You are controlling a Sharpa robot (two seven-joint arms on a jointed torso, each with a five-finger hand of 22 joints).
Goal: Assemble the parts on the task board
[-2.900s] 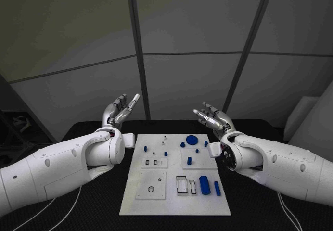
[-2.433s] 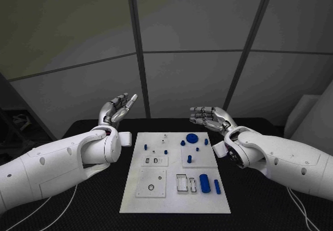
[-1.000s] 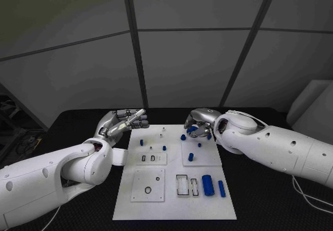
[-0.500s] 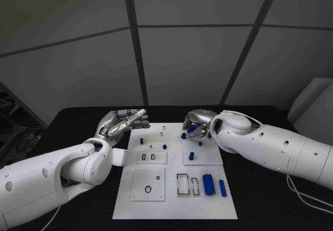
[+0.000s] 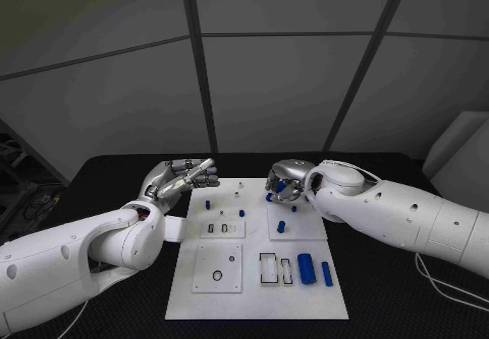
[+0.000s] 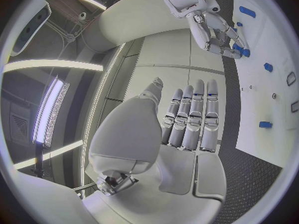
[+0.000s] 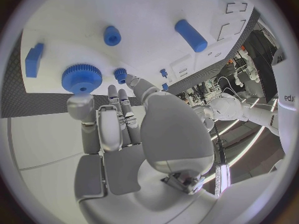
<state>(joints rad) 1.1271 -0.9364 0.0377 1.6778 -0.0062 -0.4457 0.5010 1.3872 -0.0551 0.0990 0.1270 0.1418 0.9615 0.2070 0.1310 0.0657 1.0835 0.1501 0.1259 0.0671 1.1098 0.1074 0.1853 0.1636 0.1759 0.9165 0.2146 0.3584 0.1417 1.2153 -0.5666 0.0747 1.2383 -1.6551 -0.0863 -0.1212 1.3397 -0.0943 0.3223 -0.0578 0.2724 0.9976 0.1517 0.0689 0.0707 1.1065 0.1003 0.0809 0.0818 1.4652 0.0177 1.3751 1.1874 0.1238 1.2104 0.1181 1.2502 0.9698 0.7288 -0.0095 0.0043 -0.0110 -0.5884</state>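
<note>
Broadly, the black table (image 5: 122, 176) carries the flat white rectangular task board (image 5: 255, 296) at its middle, and both white arms reach over the board's far end. The right hand (image 5: 286, 185) hangs fingers-down over the far right corner, just above or touching the blue toothed gear wheel (image 7: 81, 77); its palm hides most of the gear from the head camera, and whether the fingertips (image 7: 121, 75) actually grip it I cannot tell. The left hand (image 5: 181, 176) hovers beside the board's far left corner, fingers straight, close together and holding nothing. Nearer the robot, a thick blue cylinder (image 5: 306, 270) lies beside a slimmer blue peg (image 5: 326, 274) on the board's right side. Small blue studs (image 5: 280, 227) stand on the middle of the board. A flat blue block (image 7: 33, 59) lies by the board's edge, near the gear.
</note>
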